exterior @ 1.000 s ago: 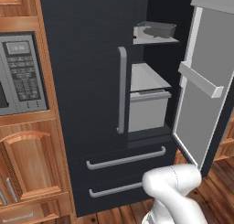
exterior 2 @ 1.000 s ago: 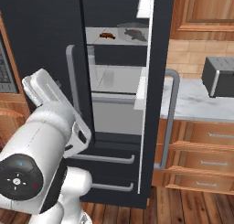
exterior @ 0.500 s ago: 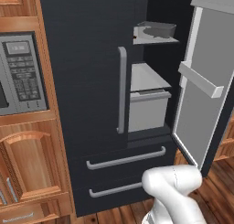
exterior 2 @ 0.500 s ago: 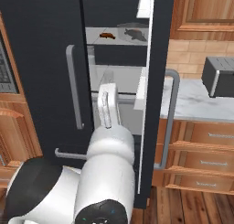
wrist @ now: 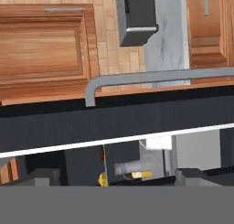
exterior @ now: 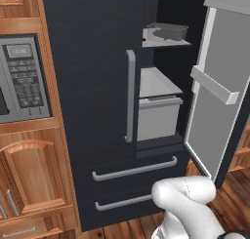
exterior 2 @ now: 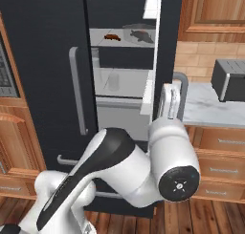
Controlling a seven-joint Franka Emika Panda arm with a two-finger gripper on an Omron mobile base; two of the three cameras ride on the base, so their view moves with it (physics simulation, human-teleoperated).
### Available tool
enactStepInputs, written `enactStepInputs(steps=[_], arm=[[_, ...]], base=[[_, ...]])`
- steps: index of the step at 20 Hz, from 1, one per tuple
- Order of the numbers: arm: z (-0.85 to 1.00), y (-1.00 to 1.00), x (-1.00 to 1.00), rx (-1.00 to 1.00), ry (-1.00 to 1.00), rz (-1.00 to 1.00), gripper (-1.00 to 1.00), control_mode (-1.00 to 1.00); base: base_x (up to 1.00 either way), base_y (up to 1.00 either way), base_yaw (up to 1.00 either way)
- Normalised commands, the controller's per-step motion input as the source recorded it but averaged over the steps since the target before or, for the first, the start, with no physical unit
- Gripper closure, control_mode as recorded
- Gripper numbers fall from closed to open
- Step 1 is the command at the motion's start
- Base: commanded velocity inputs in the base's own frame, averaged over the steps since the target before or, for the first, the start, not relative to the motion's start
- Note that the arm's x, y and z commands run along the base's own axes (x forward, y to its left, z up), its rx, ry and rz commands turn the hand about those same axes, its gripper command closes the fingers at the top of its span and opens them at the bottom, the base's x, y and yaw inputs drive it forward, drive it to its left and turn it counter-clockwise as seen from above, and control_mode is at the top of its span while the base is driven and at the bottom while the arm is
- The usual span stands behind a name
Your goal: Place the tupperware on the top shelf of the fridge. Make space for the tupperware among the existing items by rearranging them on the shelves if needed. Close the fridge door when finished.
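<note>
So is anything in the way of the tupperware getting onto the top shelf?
Nothing visible is. The tupperware already sits on the top shelf, beside a brown morsel and not touching it. The fridge door stands open.

Flat, even rendered light is filling every view, casting soft shadows; edges are looking slightly blurred

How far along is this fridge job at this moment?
Done, apparently: the tupperware sits on the top shelf, beside a brown morsel. In hand: the camera on the hand looks along the edge of the open right door and its handle. Left: closing the fridge.
</note>
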Motion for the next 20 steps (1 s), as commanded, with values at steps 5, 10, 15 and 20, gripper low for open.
enactStepInputs(steps=[5, 10, 15, 20], arm=[[-0.29, -0.69, 0.72, 0.10, 0.16, 0.07, -1.00, -1.00], [-0.24, -0.68, 0.33, 0.14, 0.08, 0.11, -1.00, -1.00], [-0.43, -0.25, 0.44, 0.07, 0.10, 0.17, -1.00, -1.00], [-0.49, 0.00, 0.41, 0.00, 0.02, 0.18, -1.00, -1.00]], base=[[0.00, 0.00, 0.00], [0.00, 0.00, 0.00], [0.00, 0.00, 0.00], [0.00, 0.00, 0.00]])
